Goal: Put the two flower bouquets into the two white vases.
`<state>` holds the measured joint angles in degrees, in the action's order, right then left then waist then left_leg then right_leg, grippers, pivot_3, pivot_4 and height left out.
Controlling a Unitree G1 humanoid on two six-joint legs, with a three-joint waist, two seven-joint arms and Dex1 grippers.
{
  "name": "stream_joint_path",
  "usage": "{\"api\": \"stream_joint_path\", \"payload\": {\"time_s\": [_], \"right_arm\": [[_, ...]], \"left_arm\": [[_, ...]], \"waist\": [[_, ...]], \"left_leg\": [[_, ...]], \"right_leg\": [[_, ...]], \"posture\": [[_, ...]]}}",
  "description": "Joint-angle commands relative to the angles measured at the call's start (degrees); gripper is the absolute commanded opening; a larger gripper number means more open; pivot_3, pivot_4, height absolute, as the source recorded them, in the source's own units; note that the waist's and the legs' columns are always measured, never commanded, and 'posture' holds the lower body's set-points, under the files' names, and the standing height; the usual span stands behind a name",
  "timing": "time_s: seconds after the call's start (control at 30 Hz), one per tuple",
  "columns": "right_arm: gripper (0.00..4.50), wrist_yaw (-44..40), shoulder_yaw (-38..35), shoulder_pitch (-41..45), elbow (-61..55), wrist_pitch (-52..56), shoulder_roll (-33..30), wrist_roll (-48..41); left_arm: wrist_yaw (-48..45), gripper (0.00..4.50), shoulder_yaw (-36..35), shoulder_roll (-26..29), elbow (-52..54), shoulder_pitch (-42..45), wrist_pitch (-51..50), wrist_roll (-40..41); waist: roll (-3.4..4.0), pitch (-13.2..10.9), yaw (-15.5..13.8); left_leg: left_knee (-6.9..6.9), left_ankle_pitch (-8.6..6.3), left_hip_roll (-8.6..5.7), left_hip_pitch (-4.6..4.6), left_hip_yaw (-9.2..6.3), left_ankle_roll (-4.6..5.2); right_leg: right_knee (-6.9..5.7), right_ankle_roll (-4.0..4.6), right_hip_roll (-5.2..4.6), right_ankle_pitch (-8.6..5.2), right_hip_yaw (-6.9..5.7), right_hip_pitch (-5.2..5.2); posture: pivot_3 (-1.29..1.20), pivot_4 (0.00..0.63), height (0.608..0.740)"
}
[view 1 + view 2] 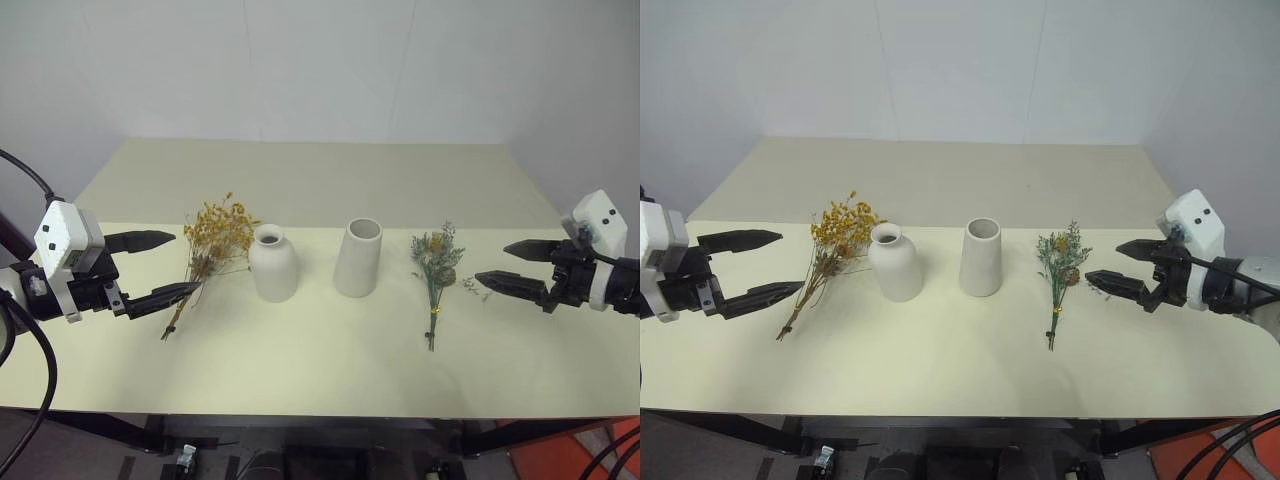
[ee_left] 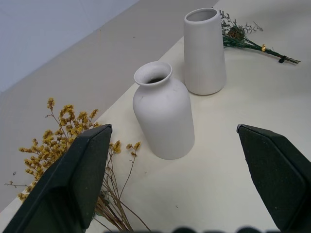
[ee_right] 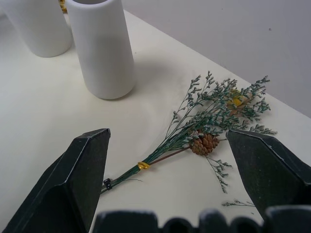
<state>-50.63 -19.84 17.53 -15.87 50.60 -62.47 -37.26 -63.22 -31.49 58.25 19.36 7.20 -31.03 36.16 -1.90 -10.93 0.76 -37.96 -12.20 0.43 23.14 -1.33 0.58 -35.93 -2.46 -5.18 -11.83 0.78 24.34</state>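
Looking down over the pale cream counter (image 1: 320, 360), we see four things set in a row. Furthest to our left lies the dried bunch of tiny mustard-yellow blossoms on thin brown stems (image 1: 207, 250), flat on the counter with its blooms toward the far side and its stems toward us. Just beside it stands the matte white ceramic bottle-shaped vase with a rounded body and narrow flared neck (image 1: 272, 263), upright. Next comes the matte white plain cylinder vase with a wide mouth (image 1: 358, 257), also upright and apart from the bottle. To its right lies the grey-green bunch of sprigs with a brown pinecone and a yellow bloom (image 1: 435, 268), flat as well, its green stems bound with a gold band near the cut end.

Our left tool (image 1: 160, 267) hangs spread wide and holds nothing; its lower fingertip is well above the height of the yellow bunch's stems, and does not touch them. Our right tool (image 1: 500, 264) is likewise spread wide and empty, just beside the grey-green bunch and apart from it.

In the right wrist view the bottle vase is cut off at the frame edge.
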Motion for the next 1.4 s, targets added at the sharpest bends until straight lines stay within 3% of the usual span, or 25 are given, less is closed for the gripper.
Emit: {"api": "stream_joint_path", "payload": {"time_s": [0.03, 0.4, 0.57, 0.77, 0.83, 1.1, 1.4], "right_arm": [[4.50, 0.00, -1.07, 0.76, -1.32, 0.20, -1.15, -0.11], [4.50, 4.37, 1.79, 3.53, -1.80, 4.35, -0.85, 0.65], [4.50, 12.55, 5.56, 13.77, -0.96, 19.31, 3.30, -2.32], [4.50, 23.78, 10.60, 30.94, 9.46, 41.30, 11.99, 1.16], [4.50, 25.41, 13.04, 33.48, 13.57, 41.90, 12.55, -0.26], [4.50, 28.97, 25.41, 39.83, 26.39, 41.90, 14.67, -2.13], [4.50, 29.03, 34.93, 44.23, 37.71, 41.90, 18.50, -0.01]], "left_arm": [[0.16, 4.49, -0.90, 1.02, 0.79, 0.96, 0.55, 0.96], [0.25, 4.49, -0.11, 0.98, 0.55, 1.98, 0.34, 1.44], [0.78, 4.49, 2.04, 1.50, 0.50, 5.00, -2.45, 3.46], [0.09, 4.49, 7.41, 1.24, -0.76, 11.18, -4.21, 5.70], [-1.25, 4.49, 9.62, 1.51, -2.67, 14.02, -5.03, 6.50], [-5.50, 4.49, 20.12, 0.24, -8.93, 24.61, -3.65, 3.27], [-6.95, 4.49, 23.27, -1.97, -9.89, 27.18, -1.83, 1.40]], "waist": [[0.00, 0.00, 0.00], [0.00, 0.00, 0.03], [0.00, 0.00, 0.17], [0.00, 0.00, 0.16], [0.00, 0.00, -0.04], [0.00, 0.00, 0.35], [0.00, 0.00, 0.71]], "left_leg": [[0.00, 0.00, 0.00, 0.00, 0.00, 0.00], [0.00, 0.00, 0.01, -0.01, 0.01, 0.00], [0.00, 0.00, 0.06, -0.01, 0.04, 0.00], [0.00, 0.00, 0.06, 0.06, 0.02, 0.00], [0.02, 0.00, 0.04, 0.09, 0.01, 0.00], [0.05, 0.00, -0.04, 0.16, 0.04, 0.01], [0.07, 0.00, 0.07, 0.15, 0.02, 0.01]], "right_leg": [[0.00, 0.00, 0.00, 0.00, 0.00, 0.00], [0.00, 0.02, 0.00, -0.01, 0.00, 0.00], [-0.01, 0.08, 0.04, 0.01, 0.03, 0.03], [0.00, 0.15, 0.11, 0.10, 0.05, 0.10], [0.02, 0.47, 0.10, 0.31, 0.04, 0.12], [0.14, 0.43, 0.07, 0.36, 0.05, 0.12], [0.06, 0.45, 0.20, 0.36, 0.06, 0.18]], "posture": [[0.00, 0.150, 0.740], [0.00, 0.150, 0.740], [0.00, 0.150, 0.740], [0.00, 0.150, 0.740], [0.00, 0.150, 0.740], [0.00, 0.150, 0.740], [0.00, 0.150, 0.740]]}}
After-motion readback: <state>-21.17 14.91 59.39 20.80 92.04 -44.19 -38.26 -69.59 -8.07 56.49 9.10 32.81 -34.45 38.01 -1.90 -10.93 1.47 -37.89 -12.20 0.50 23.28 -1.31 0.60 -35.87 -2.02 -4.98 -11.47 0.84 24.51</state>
